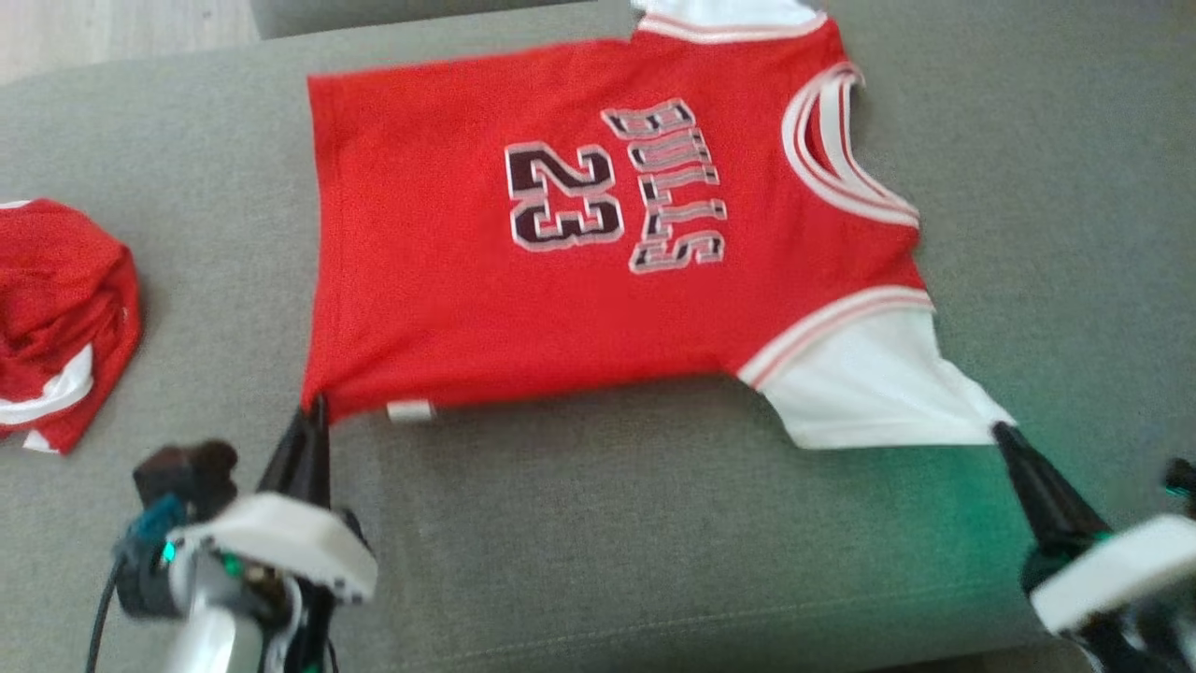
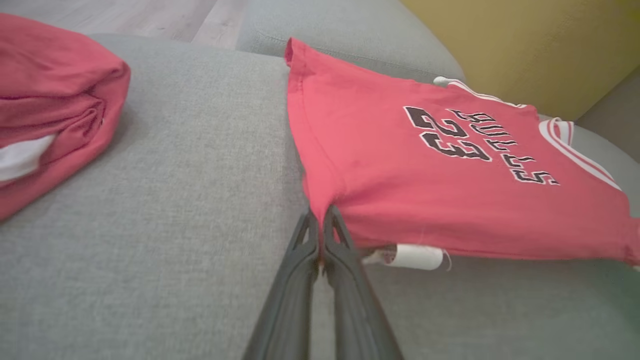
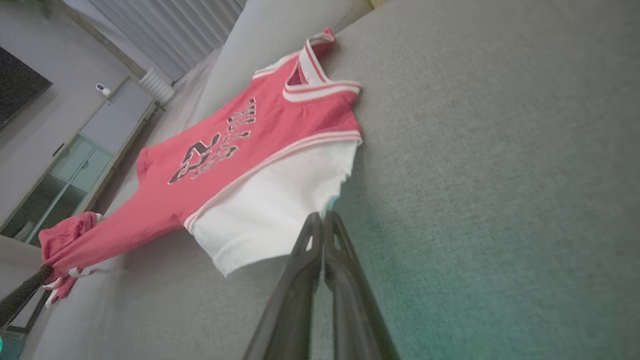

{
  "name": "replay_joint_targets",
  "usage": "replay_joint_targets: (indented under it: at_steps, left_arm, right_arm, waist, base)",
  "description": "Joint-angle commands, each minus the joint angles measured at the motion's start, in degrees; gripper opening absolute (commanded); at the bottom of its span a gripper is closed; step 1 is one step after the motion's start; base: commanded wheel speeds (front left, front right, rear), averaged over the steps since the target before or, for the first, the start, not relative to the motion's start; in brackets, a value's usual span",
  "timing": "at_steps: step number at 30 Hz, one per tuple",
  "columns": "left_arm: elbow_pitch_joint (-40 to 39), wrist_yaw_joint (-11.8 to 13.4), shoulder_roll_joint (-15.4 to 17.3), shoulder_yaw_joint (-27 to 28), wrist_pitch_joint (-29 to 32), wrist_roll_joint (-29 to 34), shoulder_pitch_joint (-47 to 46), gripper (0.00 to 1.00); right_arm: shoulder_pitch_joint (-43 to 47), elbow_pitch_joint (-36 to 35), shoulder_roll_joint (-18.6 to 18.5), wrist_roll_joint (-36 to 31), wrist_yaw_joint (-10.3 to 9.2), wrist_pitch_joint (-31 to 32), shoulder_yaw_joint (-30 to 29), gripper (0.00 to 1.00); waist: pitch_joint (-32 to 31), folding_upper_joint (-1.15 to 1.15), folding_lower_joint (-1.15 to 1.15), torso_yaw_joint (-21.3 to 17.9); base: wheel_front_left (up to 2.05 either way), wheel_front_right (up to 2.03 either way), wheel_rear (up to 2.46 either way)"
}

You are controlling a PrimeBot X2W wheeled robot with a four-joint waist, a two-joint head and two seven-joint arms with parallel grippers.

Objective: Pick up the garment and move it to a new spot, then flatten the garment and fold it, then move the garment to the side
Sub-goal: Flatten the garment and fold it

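A red jersey [image 1: 448, 280] lies spread front-up across the middle of a grey sofa [image 1: 654, 542], its collar [image 1: 841, 140] toward the robot's right and its hem toward the left. The black "23" [image 1: 561, 198] and "BULLS" [image 1: 675, 187] lettering runs sideways in the head view. One white sleeve [image 1: 869, 383] is on the near side, and the other [image 1: 729, 14] runs off the top edge of that view. The left tool [image 1: 316, 407] has its two dark fingers pressed together on the near hem corner. In the left wrist view the red cloth draws to a point right at the fingertips [image 2: 311, 225]. A small white label [image 2: 415, 256] sticks out from under the hem just beside them. The right tool [image 1: 1002, 432] is likewise closed, pinching the outer corner of the near sleeve, which is pulled out into a peak toward it. In the right wrist view the white fabric edge meets its closed fingers [image 3: 307, 240]. The near edge of the jersey between the two tools looks lifted a little off the cushion, with shadow beneath it. A second red garment [image 1: 56, 308] with white trim sits folded on the sofa at the robot's far left, well apart from the jersey.
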Motion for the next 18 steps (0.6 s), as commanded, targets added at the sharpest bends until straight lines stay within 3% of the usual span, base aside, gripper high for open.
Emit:
replay_joint_targets:
  at_steps: [1,9,13,18]
  left_arm:
    - [-5.2,1.0,1.6,1.7,1.7,0.3,0.3,0.00]
    - [-23.0,5.0,4.7,1.1,13.3,0.7,9.7,0.00]
    - [-25.0,4.9,6.2,0.6,17.3,0.5,10.0,0.00]
    - [-22.9,3.0,8.0,0.3,23.6,-2.6,7.2,0.00]
  right_arm:
    - [1.8,-4.5,-0.9,-2.0,-0.04,1.2,-2.3,0.00]
    - [14.9,-23.9,10.6,-13.3,-0.04,20.1,-17.0,0.00]
    - [15.5,-29.4,15.5,-16.5,-0.04,27.0,-19.9,0.00]
    - [11.4,-30.3,17.0,-18.1,-0.04,31.8,-21.4,0.00]
  waist:
    - [-0.3,-0.01,0.00,0.3]
    - [-0.5,-0.01,0.00,0.8]
    - [0.1,-0.01,0.00,0.9]
    - [1.5,-0.01,0.00,1.1]
  base:
    - [0.00,0.00,0.00]
    - [0.00,0.00,0.00]
    - [0.00,0.00,0.00]
    - [0.00,0.00,0.00]
